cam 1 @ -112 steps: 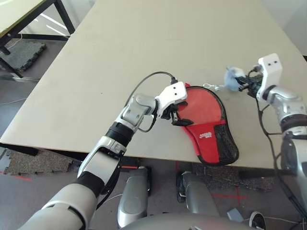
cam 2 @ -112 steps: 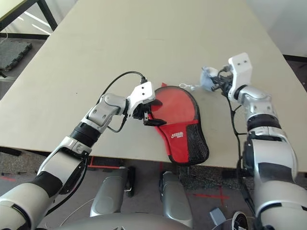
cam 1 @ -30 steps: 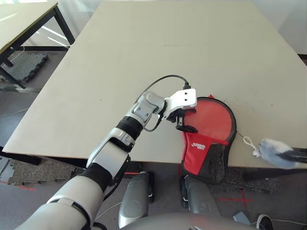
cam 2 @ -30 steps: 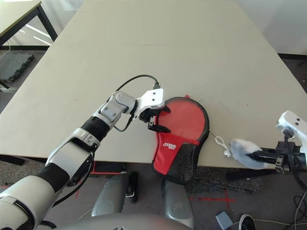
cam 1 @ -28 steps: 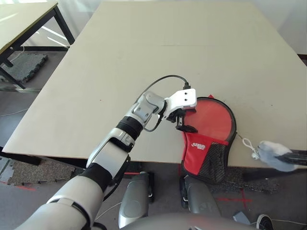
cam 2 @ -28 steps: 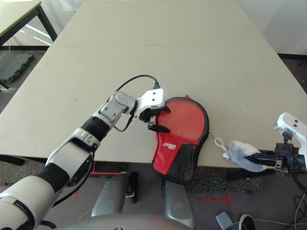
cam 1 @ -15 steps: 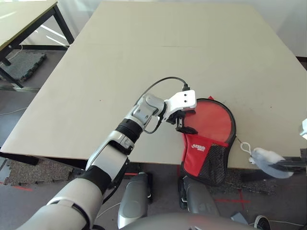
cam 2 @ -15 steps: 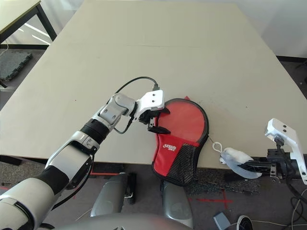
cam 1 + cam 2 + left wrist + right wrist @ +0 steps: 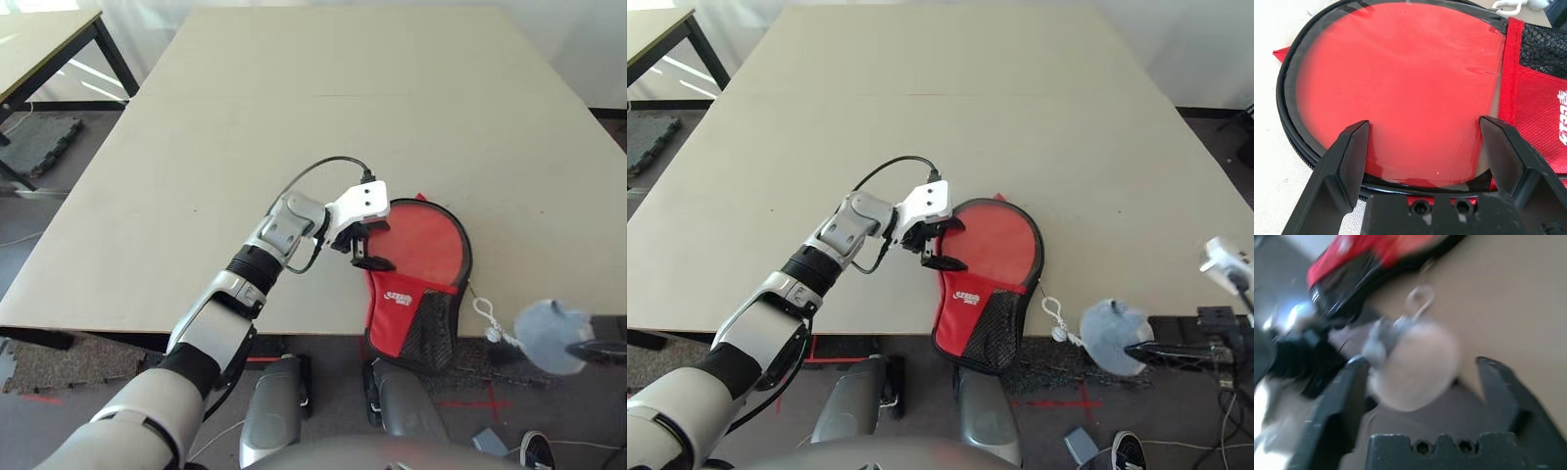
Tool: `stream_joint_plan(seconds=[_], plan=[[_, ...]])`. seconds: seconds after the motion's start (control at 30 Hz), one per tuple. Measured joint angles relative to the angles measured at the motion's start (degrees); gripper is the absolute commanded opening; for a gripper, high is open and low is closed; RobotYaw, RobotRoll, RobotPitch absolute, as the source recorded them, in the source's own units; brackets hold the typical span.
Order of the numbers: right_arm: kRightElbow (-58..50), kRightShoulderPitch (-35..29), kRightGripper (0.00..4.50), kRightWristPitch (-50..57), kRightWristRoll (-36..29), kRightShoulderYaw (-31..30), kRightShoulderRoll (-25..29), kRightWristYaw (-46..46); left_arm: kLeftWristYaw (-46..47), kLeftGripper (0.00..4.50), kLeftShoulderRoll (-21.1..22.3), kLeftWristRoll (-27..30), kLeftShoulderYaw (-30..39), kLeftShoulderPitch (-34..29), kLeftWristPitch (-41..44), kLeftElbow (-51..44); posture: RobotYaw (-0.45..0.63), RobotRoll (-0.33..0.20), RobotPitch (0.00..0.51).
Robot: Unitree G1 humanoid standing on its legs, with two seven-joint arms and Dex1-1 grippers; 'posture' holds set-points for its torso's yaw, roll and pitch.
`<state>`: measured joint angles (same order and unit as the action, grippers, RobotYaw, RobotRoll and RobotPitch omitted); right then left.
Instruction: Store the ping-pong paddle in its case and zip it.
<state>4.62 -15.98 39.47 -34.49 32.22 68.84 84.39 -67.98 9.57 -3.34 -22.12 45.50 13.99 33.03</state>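
From the head camera, the case (image 9: 419, 279) is lying at the table's (image 9: 294, 117) near edge, its mesh end hanging over, with the ping-pong paddle (image 9: 421, 250) sitting inside, red face showing. The left gripper (image 9: 364, 247) is hovering at the case's left rim; a dark floor and a second table (image 9: 39, 29) are lying off to the left. The left wrist camera is showing its fingers (image 9: 1339, 161) spread wide over the paddle, gripping nothing; the zipping is done, so they can leave the case. The right wrist camera is showing the right gripper (image 9: 1420, 382) spread, the white plush pendant (image 9: 1415, 364) dangling between its fingers, apparently loose; letting it go and backing away seems best.
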Motion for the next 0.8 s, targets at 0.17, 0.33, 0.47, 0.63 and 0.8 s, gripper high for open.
stream_joint_plan(seconds=[0.17, 0.33, 0.47, 0.63, 0.8], plan=[[5.6, 11.5, 4.47, 1.0, -1.2, 2.2, -0.4, -4.6, 0.3, 4.50, 2.4, 1.6, 1.7, -3.0, 4.5, -5.8, -0.02, 0.000, 0.146], [10.2, 23.4, 4.47, -3.6, 1.0, 1.6, -7.8, -16.6, 2.6, 4.50, 4.7, 5.7, 6.2, -6.2, 13.5, -11.7, -0.01, 0.000, 0.140], [13.6, 30.1, 4.47, -9.4, 5.8, -1.2, -15.6, -29.2, 9.8, 4.50, 5.6, 9.2, 14.2, -7.7, 19.1, -15.4, 0.01, 0.000, 0.135], [18.0, 35.4, 4.47, -17.1, 10.2, -3.0, -23.1, -40.1, 24.7, 4.50, 5.1, 11.2, 25.7, -8.5, 15.5, -16.8, 0.02, 0.000, 0.126], [27.0, 41.0, 4.47, -27.4, 13.7, -2.8, -27.9, -50.2, 37.2, 4.50, 5.1, 11.1, 33.0, -12.4, 3.0, -14.1, 0.04, 0.000, 0.114]])
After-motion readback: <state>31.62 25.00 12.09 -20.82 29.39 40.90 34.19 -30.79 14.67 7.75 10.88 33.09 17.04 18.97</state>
